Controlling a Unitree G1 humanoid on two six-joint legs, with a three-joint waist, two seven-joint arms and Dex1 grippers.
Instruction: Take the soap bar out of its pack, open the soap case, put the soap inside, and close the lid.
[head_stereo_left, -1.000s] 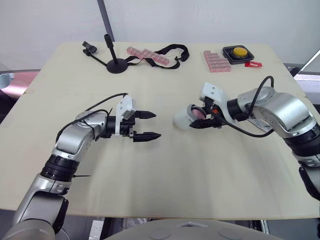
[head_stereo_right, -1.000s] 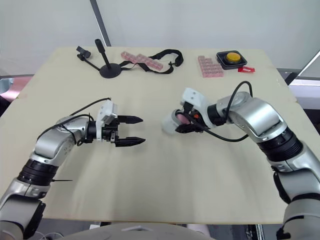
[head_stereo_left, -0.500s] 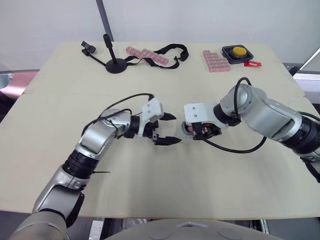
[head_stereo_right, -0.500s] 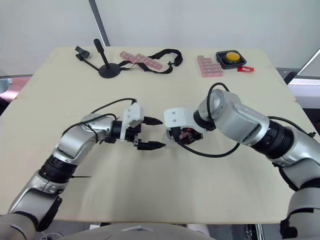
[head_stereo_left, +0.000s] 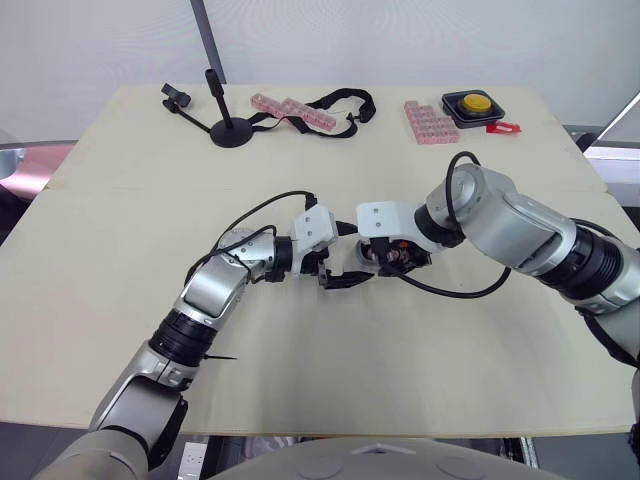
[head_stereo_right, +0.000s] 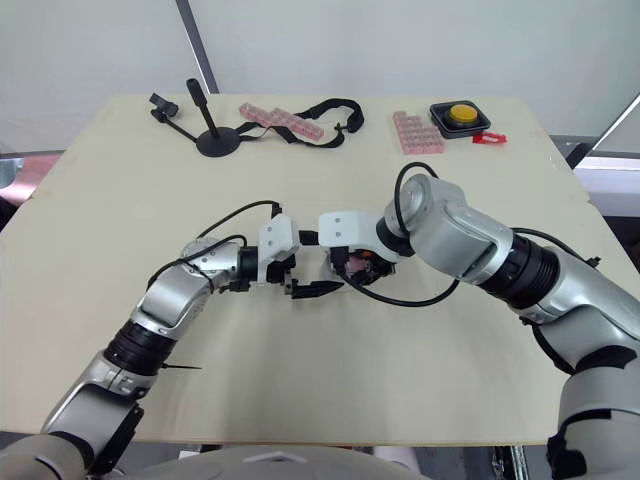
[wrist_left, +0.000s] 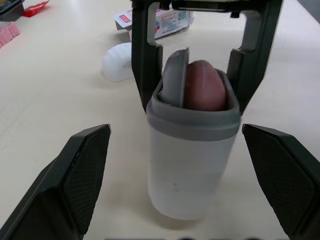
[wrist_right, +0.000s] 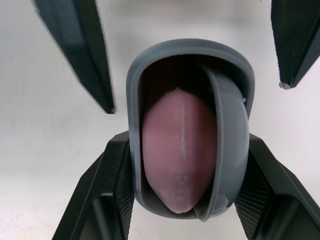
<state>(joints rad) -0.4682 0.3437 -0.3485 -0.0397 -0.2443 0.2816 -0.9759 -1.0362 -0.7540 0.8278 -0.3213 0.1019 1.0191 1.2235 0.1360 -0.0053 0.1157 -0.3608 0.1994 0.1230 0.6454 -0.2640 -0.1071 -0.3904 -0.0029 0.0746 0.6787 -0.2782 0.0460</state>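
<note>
The soap case (wrist_left: 192, 150), translucent white with a grey rim, stands upright on the table near its middle. The pink soap bar (wrist_right: 180, 150) sits inside it, and the grey lid (wrist_right: 230, 140) stands tilted within the rim beside the soap. My right gripper (head_stereo_left: 390, 258) is shut on the case, one black finger on each side. My left gripper (head_stereo_left: 350, 255) is open, facing the case from the left, its fingertips (wrist_left: 90, 160) spread wide and not touching it. To the right of the case lie the printed soap pack (wrist_left: 170, 20) and a white rounded piece (wrist_left: 120, 62).
At the table's far edge stand a black stand (head_stereo_left: 232, 128), a pink block strip with a black strap (head_stereo_left: 300, 108), a pink block tray (head_stereo_left: 432, 120), a yellow button box (head_stereo_left: 477, 104) and a small red piece (head_stereo_left: 506, 128).
My right gripper carried the case left toward the table's middle and turned it upright. My left gripper moved right, up to the case, still open.
</note>
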